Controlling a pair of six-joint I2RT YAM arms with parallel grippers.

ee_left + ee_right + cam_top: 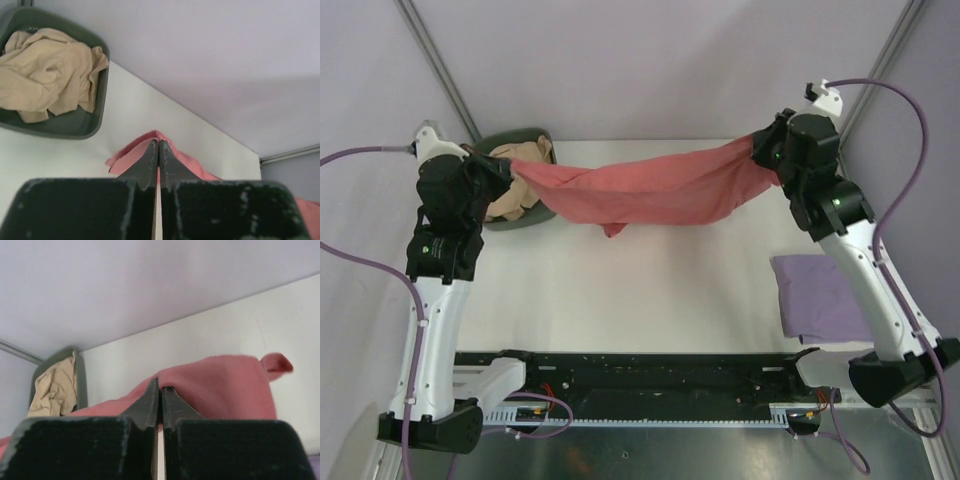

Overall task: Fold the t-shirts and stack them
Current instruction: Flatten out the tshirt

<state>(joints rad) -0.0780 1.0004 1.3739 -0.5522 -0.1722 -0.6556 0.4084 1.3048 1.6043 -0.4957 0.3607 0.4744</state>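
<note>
Over table (620,300), L pincer (513,168) & R pincer (760,152) pinch salmon tee (650,190).

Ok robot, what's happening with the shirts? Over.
Left gripper, right gripper shut on salmon-red t-shirt, stretched between them. Lavender t-shirt folded, tan t-shirt in green bin.

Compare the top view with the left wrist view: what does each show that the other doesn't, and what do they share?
Only the top view: the folded lavender shirt, and the right gripper holding the other end of the red shirt, which hangs stretched between the two grippers. Only the left wrist view: the left gripper up close, its fingertips shut with red cloth pinched between them. Both: the red shirt, and the tan shirt in the green bin.
</note>
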